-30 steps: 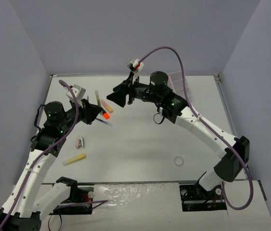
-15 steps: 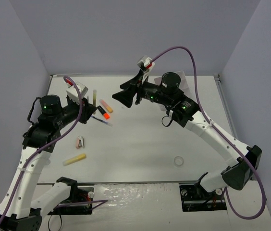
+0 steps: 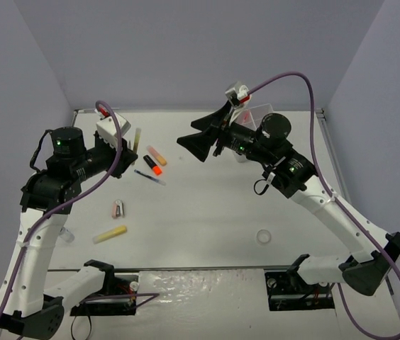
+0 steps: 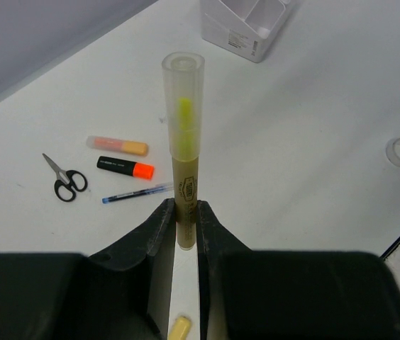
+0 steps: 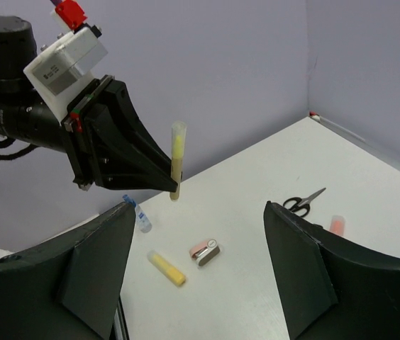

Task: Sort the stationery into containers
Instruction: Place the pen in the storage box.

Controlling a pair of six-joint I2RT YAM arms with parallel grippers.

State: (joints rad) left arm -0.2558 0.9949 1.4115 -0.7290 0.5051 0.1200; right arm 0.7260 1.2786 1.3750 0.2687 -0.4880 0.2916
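The left gripper [image 4: 186,212] was clamped narrow on a yellow highlighter [image 4: 183,134] with a clear cap. It gripped the lower end, and the barrel stood upright out of the fingers, lifted off the table [image 3: 207,212]. The white organiser box [image 3: 262,115] sat at the far side, partly hidden behind the right arm. The held highlighter was well left of the box, up in the air.

The right gripper [image 3: 194,144] hung between the box and that highlighter with its jaws spread wide and nothing in them. It pointed toward the left gripper (apart from it, not touching).

On the table, left of the box, a peach highlighter [image 3: 157,155] and an orange-black highlighter [image 3: 152,165] lay just beside each other, with a blue pen [image 3: 149,177] near them. Small black scissors [image 4: 65,180] lay further from the box than those three, seen from the left wrist.

A second yellow highlighter [image 3: 110,234] and a small pink-and-grey item [image 3: 118,208] lay much further left of the box, toward the near edge. A clear tape ring [image 3: 263,236] sat on the near side of the box, well apart from it.
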